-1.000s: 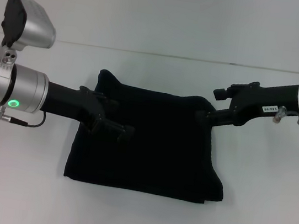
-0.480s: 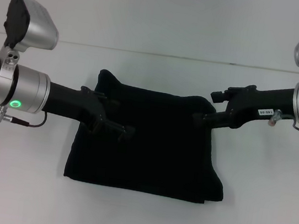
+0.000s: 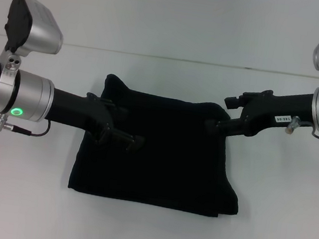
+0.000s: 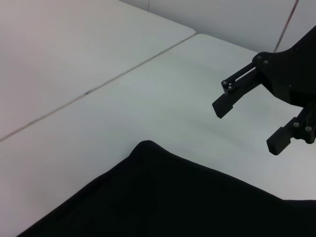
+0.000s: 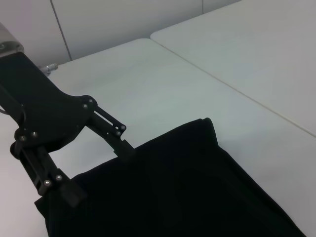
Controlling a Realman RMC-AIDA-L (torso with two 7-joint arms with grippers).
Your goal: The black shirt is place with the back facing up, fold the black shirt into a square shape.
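Black shirt (image 3: 158, 152): lay folded square on the white table (image 3: 18, 195), unmoved.
Left gripper (image 5: 96, 155): fingers spread, released, above its left edge.
Right gripper (image 4: 249, 116): released, had barely moved; folding looked finished.

The right tool (image 3: 217, 126), its fingers spread apart, now sits about as far from the black shirt's (image 3: 159, 161) top right corner as a second ago, the arm barely moved.
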